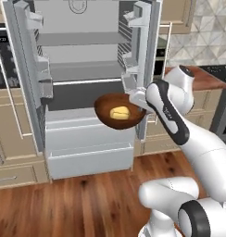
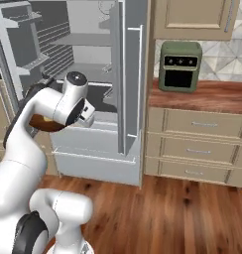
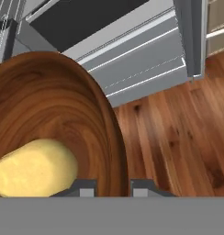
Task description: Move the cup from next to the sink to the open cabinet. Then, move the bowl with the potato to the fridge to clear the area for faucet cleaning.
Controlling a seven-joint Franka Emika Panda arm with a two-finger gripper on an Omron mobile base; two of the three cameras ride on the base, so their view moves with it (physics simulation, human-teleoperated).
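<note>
The gripper [image 3: 113, 187] pinches the rim of the dark wooden bowl [image 1: 116, 111], tilted in the air before the open fridge [image 1: 82, 69]; a pale potato [image 1: 119, 112] lies inside, wood floor [image 1: 78, 203] below

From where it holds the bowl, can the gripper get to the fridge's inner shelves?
Probably yes. The gripper, shut on the dark brown wooden bowl's rim, hangs before the tall light grey fridge, whose doors stand open, with nothing between.
</note>
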